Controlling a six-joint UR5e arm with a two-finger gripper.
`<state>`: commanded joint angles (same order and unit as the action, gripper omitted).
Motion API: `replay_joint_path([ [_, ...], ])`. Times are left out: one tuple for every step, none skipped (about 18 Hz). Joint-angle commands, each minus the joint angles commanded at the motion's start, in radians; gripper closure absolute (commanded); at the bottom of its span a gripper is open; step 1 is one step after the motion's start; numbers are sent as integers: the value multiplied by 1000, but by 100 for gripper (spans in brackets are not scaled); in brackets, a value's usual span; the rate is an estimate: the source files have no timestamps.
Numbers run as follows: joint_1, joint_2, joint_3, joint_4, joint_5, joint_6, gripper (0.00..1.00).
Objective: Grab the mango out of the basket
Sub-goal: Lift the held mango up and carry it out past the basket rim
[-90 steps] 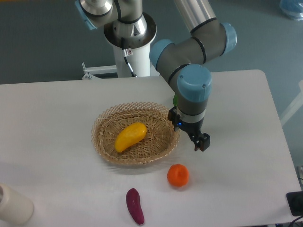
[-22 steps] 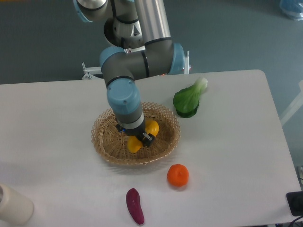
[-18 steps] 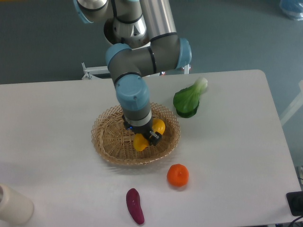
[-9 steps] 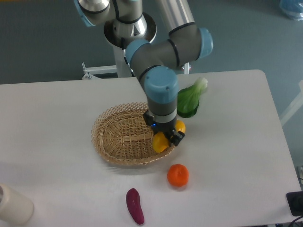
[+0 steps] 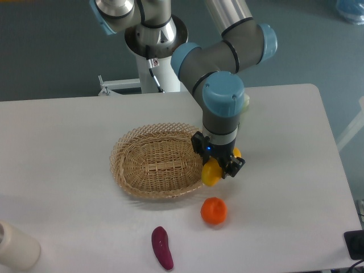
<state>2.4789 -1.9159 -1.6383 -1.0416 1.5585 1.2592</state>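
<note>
We see the gripper holding the mango, its dark fingers pinching the yellow fruit from both sides. The mango hangs clear of the basket, just past the basket's right rim and above the white desk. One yellow end shows below and left of the fingers, and a smaller bit shows at the right near the wrist. The arm comes down from the upper middle, its blue-capped joint directly over the gripper.

The basket sits left of the gripper and we see only woven straw inside it. An orange lies on the desk below the mango, near but apart from the basket's lower right rim. An eggplant lies further down toward the front edge, left of the orange. A pale cylinder stands at the desk's lower left corner. A pale bit of something shows behind the arm's blue cap at its right; we cannot tell what it is.
</note>
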Motion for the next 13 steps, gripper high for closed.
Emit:
replay_joint_path([
  [17, 2, 2, 0, -3, 17, 58],
  [29, 2, 2, -2, -5, 28, 58],
  [31, 2, 5, 0, -8, 34, 58],
  [34, 2, 9, 0, -8, 37, 58],
  [34, 0, 11, 0, -9, 37, 58],
  [35, 0, 11, -2, -5, 39, 58],
  [38, 0, 11, -2, -5, 39, 58],
  [40, 0, 11, -2, -3, 40, 58],
  [40, -2, 9, 0, 0, 40, 58],
  [41, -3, 9, 0, 0, 40, 58],
  [40, -5, 8, 2, 2, 40, 58],
  [40, -6, 8, 2, 2, 40, 58],
  [40, -6, 6, 3, 2, 39, 58],
])
